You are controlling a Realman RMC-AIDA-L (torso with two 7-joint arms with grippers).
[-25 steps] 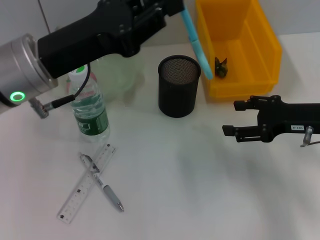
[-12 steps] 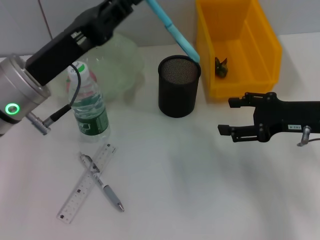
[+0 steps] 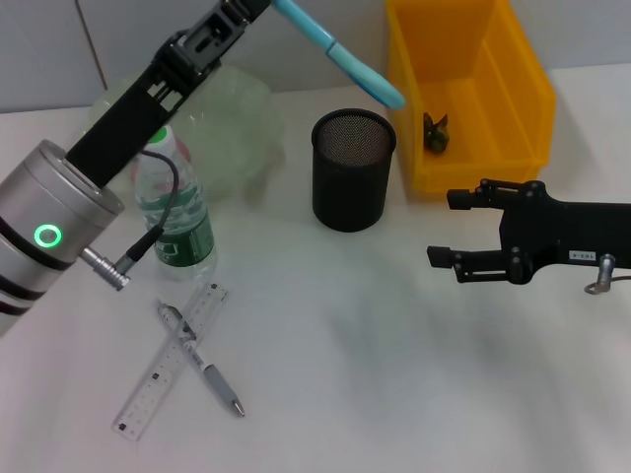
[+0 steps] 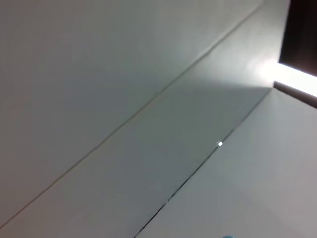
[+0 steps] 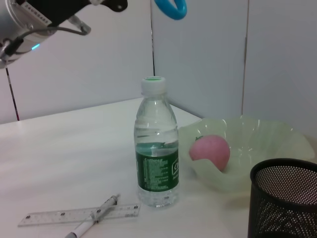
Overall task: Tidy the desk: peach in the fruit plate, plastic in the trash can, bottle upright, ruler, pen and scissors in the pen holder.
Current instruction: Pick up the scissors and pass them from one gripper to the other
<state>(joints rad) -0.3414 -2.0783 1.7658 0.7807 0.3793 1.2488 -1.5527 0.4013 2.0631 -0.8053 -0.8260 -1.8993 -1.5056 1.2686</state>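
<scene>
Over the last second the left gripper (image 3: 264, 5), pinching the blue scissors (image 3: 340, 54), has swung them flatter, their free end hovering at 1 o'clock above the pen holder (image 3: 353, 187), not yet in, while the right gripper (image 3: 444, 229) waits with fingers spread.

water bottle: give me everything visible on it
The water bottle is clear plastic with a ribbed body, a white cap with a green top, and a dark green label band with white print. It stands upright on the white table, partly filled with clear water. The left arm's cable passes in front of it in the head view; nothing visibly grips it. The ruler lies just in front.
</scene>
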